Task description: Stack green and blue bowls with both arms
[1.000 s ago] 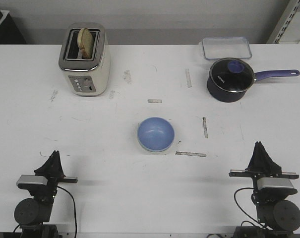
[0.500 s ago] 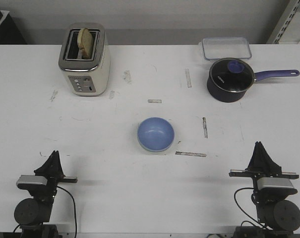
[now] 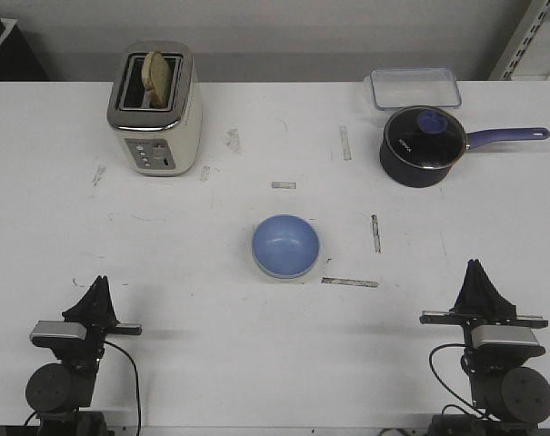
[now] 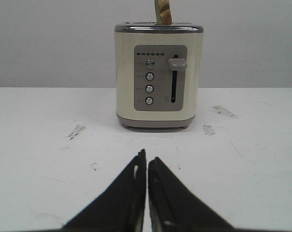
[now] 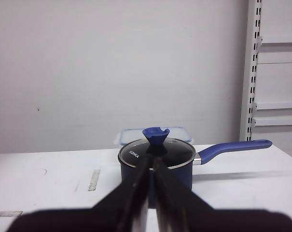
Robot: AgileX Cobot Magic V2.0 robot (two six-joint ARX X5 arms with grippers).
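Note:
The blue bowl [image 3: 285,243] sits upright at the middle of the table. A thin pale rim [image 3: 273,273] shows under its near edge, so it seems to rest inside the green bowl, which is otherwise hidden. My left gripper [image 3: 99,282] is at the front left of the table, shut and empty; the left wrist view shows it [image 4: 146,158] pointing at the toaster. My right gripper [image 3: 475,266] is at the front right, shut and empty; the right wrist view shows it [image 5: 151,158] pointing at the saucepan. Both grippers are well away from the bowls.
A cream toaster [image 3: 155,111] with a bread slice stands at the back left, and also shows in the left wrist view [image 4: 158,76]. A dark navy saucepan [image 3: 422,145] with a lid and long handle stands at the back right, with a clear lidded box [image 3: 415,87] behind it.

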